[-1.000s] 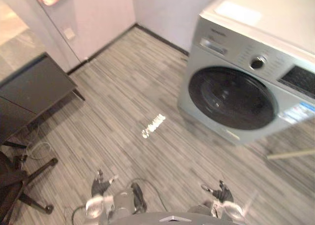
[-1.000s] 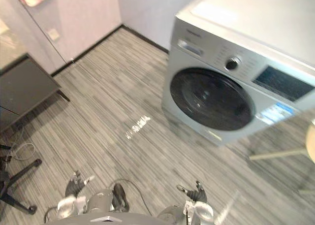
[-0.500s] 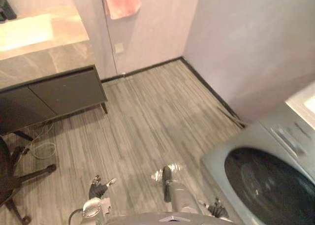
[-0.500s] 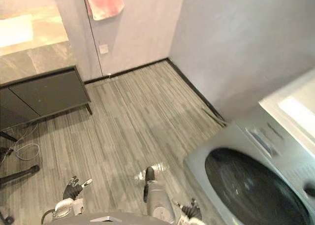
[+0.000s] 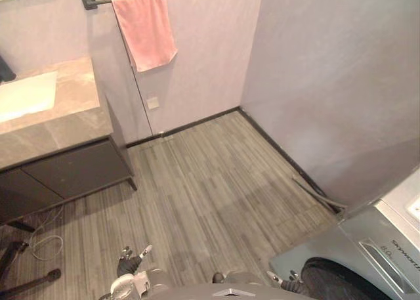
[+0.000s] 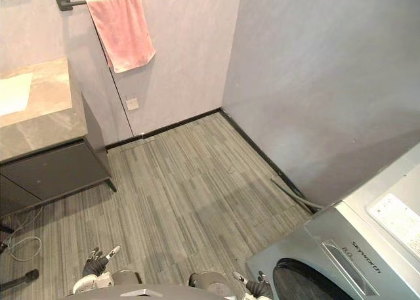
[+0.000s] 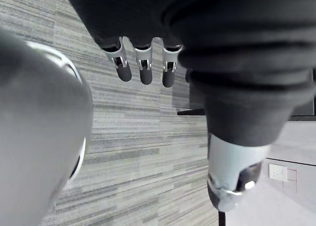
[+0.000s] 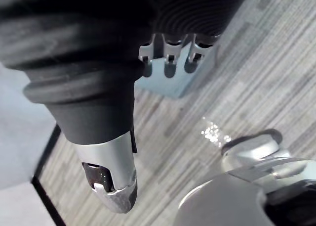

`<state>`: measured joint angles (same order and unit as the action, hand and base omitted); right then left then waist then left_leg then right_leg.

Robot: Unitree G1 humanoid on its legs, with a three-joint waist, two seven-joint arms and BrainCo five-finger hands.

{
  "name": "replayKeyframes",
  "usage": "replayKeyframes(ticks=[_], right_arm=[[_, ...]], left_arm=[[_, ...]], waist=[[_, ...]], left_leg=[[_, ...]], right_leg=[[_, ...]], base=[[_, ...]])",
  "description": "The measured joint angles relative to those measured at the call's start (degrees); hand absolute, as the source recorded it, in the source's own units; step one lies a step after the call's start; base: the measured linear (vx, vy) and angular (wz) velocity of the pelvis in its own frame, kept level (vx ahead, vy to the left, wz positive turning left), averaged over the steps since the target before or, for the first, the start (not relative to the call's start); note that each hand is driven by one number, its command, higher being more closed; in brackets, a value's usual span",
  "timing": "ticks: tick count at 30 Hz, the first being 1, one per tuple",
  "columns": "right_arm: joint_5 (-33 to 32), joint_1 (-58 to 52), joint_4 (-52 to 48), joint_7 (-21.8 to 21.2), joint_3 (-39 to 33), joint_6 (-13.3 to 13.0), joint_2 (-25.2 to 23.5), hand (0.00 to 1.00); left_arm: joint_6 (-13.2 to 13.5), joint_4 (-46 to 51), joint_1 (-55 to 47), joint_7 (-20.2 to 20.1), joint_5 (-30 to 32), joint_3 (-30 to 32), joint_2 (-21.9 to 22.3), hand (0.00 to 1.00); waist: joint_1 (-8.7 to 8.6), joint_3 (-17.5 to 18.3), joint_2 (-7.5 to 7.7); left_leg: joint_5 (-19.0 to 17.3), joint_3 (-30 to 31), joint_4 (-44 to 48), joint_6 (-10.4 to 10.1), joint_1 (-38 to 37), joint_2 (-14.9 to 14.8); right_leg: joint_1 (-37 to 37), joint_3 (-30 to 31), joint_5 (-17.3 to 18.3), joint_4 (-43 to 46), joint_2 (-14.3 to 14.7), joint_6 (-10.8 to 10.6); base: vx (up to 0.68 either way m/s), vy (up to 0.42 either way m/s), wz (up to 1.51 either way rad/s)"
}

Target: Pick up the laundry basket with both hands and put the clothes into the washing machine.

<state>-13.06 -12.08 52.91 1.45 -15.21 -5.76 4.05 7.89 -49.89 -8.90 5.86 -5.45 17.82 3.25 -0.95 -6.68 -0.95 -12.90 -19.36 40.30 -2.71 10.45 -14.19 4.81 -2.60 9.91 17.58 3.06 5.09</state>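
Left hand [image 5: 128,268] and right hand [image 5: 289,283] hang empty at bottom frame, fingers loosely apart; washing machine [image 6: 341,242] sits lower right. Locating the basket likely comes first.

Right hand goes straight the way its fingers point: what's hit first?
Probably the washing machine: the right hand's fingers point at its grey corner, just past their tips. Depth is unclear; striped floor lies beside it.
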Motion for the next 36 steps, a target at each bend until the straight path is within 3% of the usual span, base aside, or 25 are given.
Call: replayKeyframes(ticks=[1,2,3,5,7,8,12,15,17,18,19,20,21,23,24,26,27,28,29,31,32,33,34,35,36], right_arm=[[-0.04,-0.03,-0.06,0.00,-1.02,-0.03,-0.19,0.00],[-0.02,-0.17,-0.06,-0.01,-1.34,-0.03,0.07,0.00],[0.00,-0.27,0.03,0.05,-1.45,0.13,0.00,0.00],[0.04,-0.79,-0.81,0.06,-1.25,0.41,-0.90,0.00],[1.78,-1.07,-1.18,0.01,0.23,0.77,-1.46,0.00],[2.01,-1.09,-1.40,-0.02,0.89,0.80,-1.48,0.00],[2.26,-0.81,-0.26,-0.22,1.62,0.91,-1.10,0.00],[2.19,-0.59,0.10,-0.16,1.38,0.73,-0.94,0.00],[2.15,-0.57,1.12,-0.17,1.44,0.70,-1.02,0.00],[2.09,-0.54,2.22,-0.15,1.64,0.68,-1.34,0.00],[2.10,-0.41,2.93,-0.16,1.69,0.76,-1.35,0.00],[2.15,0.13,4.58,-0.21,2.26,0.98,-0.48,0.00],[2.18,0.57,5.34,-0.19,3.43,0.95,1.86,0.00],[2.52,0.59,4.65,1.17,5.11,-0.17,2.60,0.00],[2.68,0.51,4.28,0.26,5.30,-0.57,3.56,0.00],[2.77,1.08,5.56,-0.75,5.43,-0.09,3.83,0.00],[3.42,2.07,6.84,-0.93,5.44,-0.01,3.86,0.00],[3.70,2.21,7.26,-0.68,5.50,0.00,3.60,0.00],[4.13,2.12,7.18,-0.66,5.66,-0.05,3.25,0.00],[4.18,2.05,7.99,-0.08,5.05,-0.28,2.52,0.00],[3.45,1.64,7.71,0.01,3.91,-0.28,2.00,0.00],[2.50,1.93,6.83,0.10,2.63,-0.21,1.56,0.00],[2.10,1.76,6.86,0.13,2.05,-0.13,1.06,0.00],[2.09,0.82,7.69,-0.02,1.46,-0.05,-1.59,0.00],[2.06,0.84,8.30,-0.02,0.63,-0.32,-3.34,0.00]], left_arm=[[0.00,0.05,-0.21,0.02,-0.06,-0.27,0.35,0.00],[0.00,0.02,-0.36,0.05,-0.16,-0.43,0.91,0.00],[0.01,-0.08,-0.38,0.01,-0.52,-0.34,1.24,0.00],[0.01,-0.03,-0.51,-0.01,-0.74,-0.40,0.65,0.00],[-0.06,0.03,-0.33,-0.10,-0.77,-0.82,-0.81,0.00],[-0.07,-0.12,-0.39,-0.11,-0.76,-1.46,-1.24,0.00],[-0.19,-1.46,0.37,-0.39,-0.69,-5.87,-2.98,0.00],[-0.28,-3.05,1.49,-1.21,-0.67,-8.20,-3.57,0.00],[-0.23,-3.17,1.48,-1.18,-0.71,-9.11,-4.17,0.00],[-0.15,-3.14,1.16,-1.07,-0.87,-9.13,-4.94,0.00],[-0.06,-3.38,1.10,-1.01,-1.17,-9.08,-5.33,0.00],[0.01,-4.35,0.87,-0.89,-1.24,-8.91,-5.38,0.00],[0.02,-4.93,0.49,-0.92,-1.24,-8.99,-3.81,0.00],[0.24,-4.47,0.59,-0.89,-1.16,-8.89,-2.68,0.00],[0.45,-3.77,0.26,-0.87,-1.20,-9.00,-1.54,0.00],[0.81,-3.40,0.12,-0.92,-1.21,-9.04,-1.31,0.00],[0.75,-3.35,0.17,-1.04,-1.20,-9.36,-1.77,0.00],[0.71,-3.32,0.10,-1.23,-1.14,-10.00,-2.98,0.00],[0.64,-3.48,-0.11,-1.28,-1.11,-10.29,-3.65,0.00],[0.51,-3.01,-0.02,-1.31,-1.10,-10.26,-5.19,0.00],[0.14,-3.07,-1.02,-1.26,-1.15,-9.71,-5.58,0.00],[0.01,-2.91,-1.17,-1.33,-1.04,-9.45,-5.81,0.00],[0.00,-2.82,-1.24,-1.36,-0.98,-9.38,-6.32,0.00],[-0.04,-3.02,-0.91,-1.32,-0.84,-8.98,-8.64,0.00],[-0.04,-1.88,-0.10,-1.64,-1.09,-7.46,-9.53,0.00]], waist=[[0.16,0.26,-0.31],[0.24,0.56,-0.92],[0.55,1.03,-1.27],[0.26,1.63,0.04],[0.40,1.37,2.33],[0.33,1.44,2.26],[-0.40,1.89,2.76],[-1.24,1.95,2.62],[-1.48,2.05,2.76],[-1.66,2.75,3.90],[-1.83,2.95,4.28],[-1.38,3.97,3.81],[-1.05,3.96,0.71],[-1.14,3.60,-0.10],[-1.93,3.67,-0.68],[-2.24,3.60,-0.93],[-2.10,3.63,-0.77],[-1.21,3.87,0.14],[-1.17,4.28,0.70],[-0.43,3.91,1.61],[-0.71,3.75,1.44],[-1.49,2.61,0.42],[-1.85,2.72,1.25],[-3.03,3.12,5.50],[-2.70,2.29,7.66]], left_leg=[[1.19,0.61,-13.10,-1.03,-1.14,3.36],[3.69,0.88,-19.24,-0.81,-1.66,4.32],[7.72,1.24,-22.67,1.36,-2.83,5.89],[6.70,0.18,-24.29,1.76,-4.33,7.58],[4.23,-1.65,-24.42,1.77,-7.33,9.26],[4.45,-1.85,-24.44,2.20,-7.82,9.24],[4.14,-0.50,-25.71,1.22,-11.06,7.81],[4.02,3.40,-24.79,-1.31,-10.55,5.18],[2.67,6.91,-21.58,-4.54,-9.32,2.52],[1.74,9.14,-19.79,-6.82,-8.49,1.82],[1.30,10.58,-18.96,-8.43,-8.41,1.48],[1.25,12.24,-18.88,-10.70,-8.26,-0.90],[2.62,14.01,-20.16,-10.82,-8.47,-3.84],[7.65,15.91,-22.04,-11.12,-8.99,-4.18],[9.44,17.09,-22.10,-10.32,-8.35,-3.35],[10.09,14.34,-21.29,-7.62,-6.65,-4.10],[10.82,9.65,-22.27,-6.21,-6.38,-5.35],[14.07,6.77,-26.01,-5.12,-6.55,-5.24],[14.54,4.76,-28.05,-3.08,-7.16,-5.02],[8.79,0.16,-12.56,0.39,-2.06,-8.23],[4.04,-1.31,-2.16,0.11,-0.14,-9.59],[3.64,-1.90,-2.13,-0.48,0.76,-10.04],[3.44,-1.80,-4.85,-0.80,0.57,-8.84],[5.22,-1.05,-17.01,-4.91,-3.36,-3.55],[1.94,-2.30,-7.73,-2.50,-1.92,-3.98]], right_leg=[[0.32,0.45,0.40,-0.04,-0.49,-1.00],[0.59,0.73,0.92,0.08,-0.32,-1.90],[0.99,2.39,1.94,1.19,-0.62,-3.19],[1.06,2.59,3.47,2.88,-2.45,-5.09],[4.75,3.46,5.66,14.95,-4.96,-9.17],[6.18,3.34,5.68,18.59,-5.32,-10.17],[9.82,0.31,8.49,23.86,-11.44,-8.35],[10.99,6.17,7.61,19.93,-12.96,-8.67],[10.42,13.78,3.82,16.56,-12.88,-9.03],[8.80,16.90,-1.39,13.79,-13.43,-11.53],[7.73,17.70,0.45,12.76,-13.50,-17.04],[5.13,16.11,5.67,10.97,-11.83,-18.21],[5.00,13.71,6.22,12.32,-8.82,-16.65],[5.00,12.11,7.33,15.72,-7.83,-15.31],[4.24,10.79,7.45,15.69,-8.89,-15.04],[2.01,8.12,7.70,13.69,-9.56,-14.16],[1.31,6.89,7.48,12.17,-9.36,-13.09],[1.40,6.64,6.39,10.04,-9.25,-11.56],[1.53,6.04,5.29,8.02,-9.38,-10.37],[2.08,4.00,1.56,4.87,-10.83,-11.96],[2.07,3.63,0.72,4.16,-10.45,-12.62],[1.32,3.36,0.76,3.77,-9.88,-12.95],[1.22,3.45,0.70,2.92,-9.99,-12.62],[0.91,4.81,-0.70,-1.55,-11.17,-9.44],[0.51,4.97,-3.12,-3.70,-12.27,-9.07]], base=[[0.16,0.139,-0.25],[0.19,0.161,-0.35],[0.17,0.137,-0.22],[0.25,0.136,-0.14],[0.25,0.099,-0.24],[0.19,0.029,-0.14],[0.22,-0.066,0.18],[0.20,-0.306,0.55],[0.15,-0.477,0.64],[0.11,-0.447,0.59],[0.11,-0.605,0.56],[0.06,-0.585,0.42],[0.04,-0.548,0.34],[-0.01,-0.437,0.63],[-0.06,-0.332,0.98],[-0.09,-0.087,0.78],[-0.12,0.007,0.57],[-0.14,0.005,0.55],[-0.12,0.029,0.41],[-0.10,0.103,0.19],[-0.12,0.139,0.26],[-0.15,0.180,0.41],[-0.14,0.130,0.86],[-0.14,0.128,0.71],[-0.12,0.058,0.46]])
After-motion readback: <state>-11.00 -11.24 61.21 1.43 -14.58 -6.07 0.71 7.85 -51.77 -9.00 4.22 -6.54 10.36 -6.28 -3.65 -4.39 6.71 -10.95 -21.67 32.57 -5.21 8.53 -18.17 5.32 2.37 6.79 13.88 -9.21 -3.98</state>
